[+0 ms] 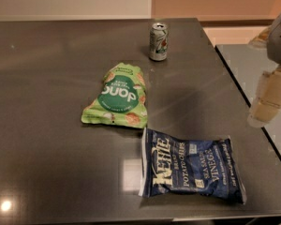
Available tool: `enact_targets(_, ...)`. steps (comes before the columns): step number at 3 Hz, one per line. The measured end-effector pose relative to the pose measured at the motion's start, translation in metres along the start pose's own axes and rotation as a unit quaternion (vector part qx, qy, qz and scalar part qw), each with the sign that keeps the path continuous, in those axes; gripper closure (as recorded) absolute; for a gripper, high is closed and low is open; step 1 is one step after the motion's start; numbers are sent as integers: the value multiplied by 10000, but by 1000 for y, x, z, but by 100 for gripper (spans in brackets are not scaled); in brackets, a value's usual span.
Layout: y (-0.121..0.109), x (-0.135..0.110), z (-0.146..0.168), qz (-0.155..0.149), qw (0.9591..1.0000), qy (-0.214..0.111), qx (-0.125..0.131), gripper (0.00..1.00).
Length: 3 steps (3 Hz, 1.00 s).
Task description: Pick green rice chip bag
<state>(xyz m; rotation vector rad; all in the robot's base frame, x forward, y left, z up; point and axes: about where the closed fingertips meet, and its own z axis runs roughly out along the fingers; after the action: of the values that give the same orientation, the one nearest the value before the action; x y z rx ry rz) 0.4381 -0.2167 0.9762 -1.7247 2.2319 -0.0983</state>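
The green rice chip bag point(118, 96) lies flat on the dark table point(42, 93), near its middle. It is light green with a dark green circle and white letters. My gripper point(270, 96) is at the right edge of the camera view, raised above the table's right side and well apart from the bag. It holds nothing that I can see.
A dark blue Kettle potato chip bag point(191, 169) lies in front of the green bag, to its right. A silver-green soda can point(158, 41) stands upright behind the green bag. A second grey surface point(246, 64) lies beyond the table's right edge.
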Motion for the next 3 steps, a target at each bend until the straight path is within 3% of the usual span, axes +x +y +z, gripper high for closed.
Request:
enact_targets(1, -10, -16, 4, -372, 9993, 5, -11, 0)
enact_targets(2, -40, -62, 15, -1393, 9902, 10, -34, 0)
enact_targets(3, -57, -97, 23, -2101, 9777, -7, -13, 0)
